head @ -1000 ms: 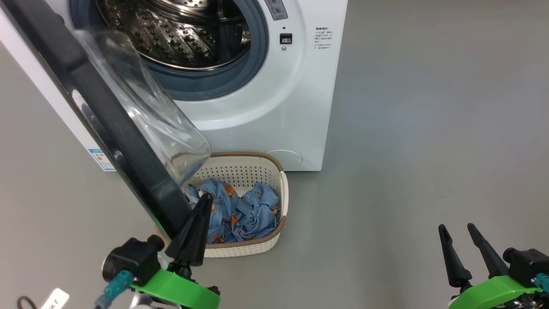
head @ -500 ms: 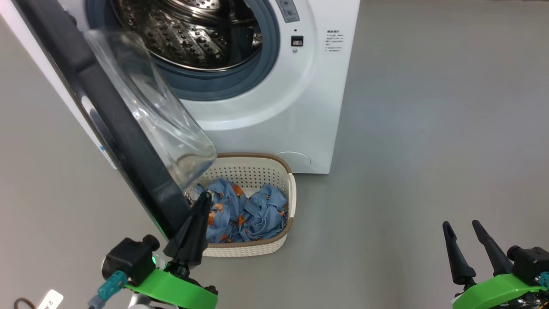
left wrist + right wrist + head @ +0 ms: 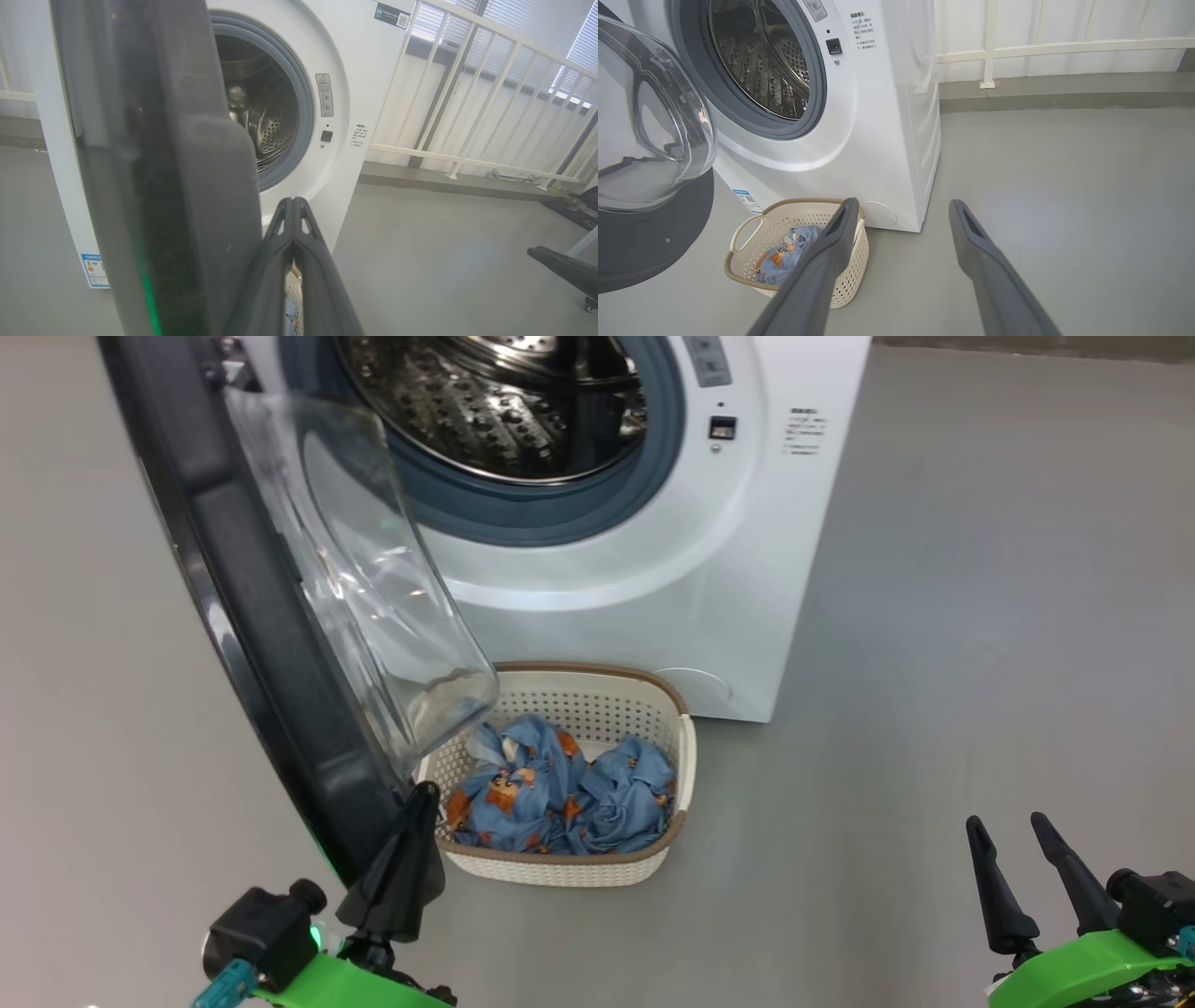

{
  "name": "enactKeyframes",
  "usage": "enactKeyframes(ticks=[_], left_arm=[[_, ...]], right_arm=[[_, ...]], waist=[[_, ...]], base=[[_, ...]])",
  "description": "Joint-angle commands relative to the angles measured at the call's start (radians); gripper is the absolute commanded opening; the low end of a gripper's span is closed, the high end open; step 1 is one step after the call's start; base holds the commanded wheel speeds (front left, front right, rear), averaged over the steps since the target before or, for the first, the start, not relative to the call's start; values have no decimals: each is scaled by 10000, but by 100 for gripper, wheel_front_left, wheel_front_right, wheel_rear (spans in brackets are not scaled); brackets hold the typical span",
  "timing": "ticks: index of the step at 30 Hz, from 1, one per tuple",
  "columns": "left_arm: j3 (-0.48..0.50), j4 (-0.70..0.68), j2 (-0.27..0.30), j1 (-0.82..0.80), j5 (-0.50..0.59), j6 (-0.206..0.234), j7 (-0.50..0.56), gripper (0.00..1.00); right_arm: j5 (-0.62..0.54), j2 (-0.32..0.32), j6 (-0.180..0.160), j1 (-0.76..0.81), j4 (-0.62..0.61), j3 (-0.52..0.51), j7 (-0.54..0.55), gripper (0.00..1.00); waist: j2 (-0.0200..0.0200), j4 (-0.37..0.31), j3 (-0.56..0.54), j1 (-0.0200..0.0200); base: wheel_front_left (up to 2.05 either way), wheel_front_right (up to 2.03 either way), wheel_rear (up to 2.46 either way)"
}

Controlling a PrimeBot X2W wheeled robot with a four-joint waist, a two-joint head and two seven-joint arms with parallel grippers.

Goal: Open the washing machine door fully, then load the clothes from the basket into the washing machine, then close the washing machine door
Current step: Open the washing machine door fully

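The washing machine point(image 3: 653, 588) is white, its steel drum point(image 3: 523, 411) open to view. The washing machine door point(image 3: 252, 644) stands swung out to the left, its clear glass bowl point(image 3: 373, 579) hanging over the basket's left end. The cream basket point(image 3: 597, 870) sits on the floor before the machine and holds the blue bear-print clothes point(image 3: 569, 798). My left gripper point(image 3: 425, 793) is shut and empty, its tips right beside the inner side of the door's lower rim. In the left wrist view this left gripper point(image 3: 292, 201) points at the machine, the door point(image 3: 140, 163) close on its left. My right gripper point(image 3: 1007, 820) is open and empty over bare floor, right of the basket point(image 3: 803, 203) and clothes point(image 3: 784, 254).
Grey floor point(image 3: 934, 663) stretches wide to the right of the machine. A white railing point(image 3: 467, 93) runs along the wall behind. A dark chair leg with a caster point(image 3: 565, 270) stands at the far right. A blue label point(image 3: 93, 270) is low on the machine's front.
The head view has shifted, so machine and basket sit further right in the picture. Relative to the machine the door has swung wider, my shut left gripper staying at its lower rim. The right gripper is unchanged.
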Motion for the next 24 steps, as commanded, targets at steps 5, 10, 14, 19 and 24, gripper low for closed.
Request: enactKeyframes(ticks=[5,10,14,19,24], left_arm=[[776,-122,235,60,196,130,-51,0],[1102,-154,296,194,270,171,-51,0],[1355,-233,329,259,277,248,-51,0],[1736,-351,389,224,300,380,-51,0],[2178,-328,491,38,345,643,-51,0]], right_arm=[[-165,-214,16,-153,-313,208,-120,100],[-177,-228,16,-130,-336,222,-120,100],[-173,-233,16,-165,-364,205,-120,100],[-223,-219,16,-210,-414,151,-120,100],[-265,-224,16,-298,-398,176,-120,100]], waist=[[-1,603,28,0],[-1,997,63,0],[-1,1213,128,0],[-1,1555,235,0],[-1,1757,341,0]], base=[[0,0,0],[0,0,0],[0,0,0],[0,0,0],[0,0,0]])
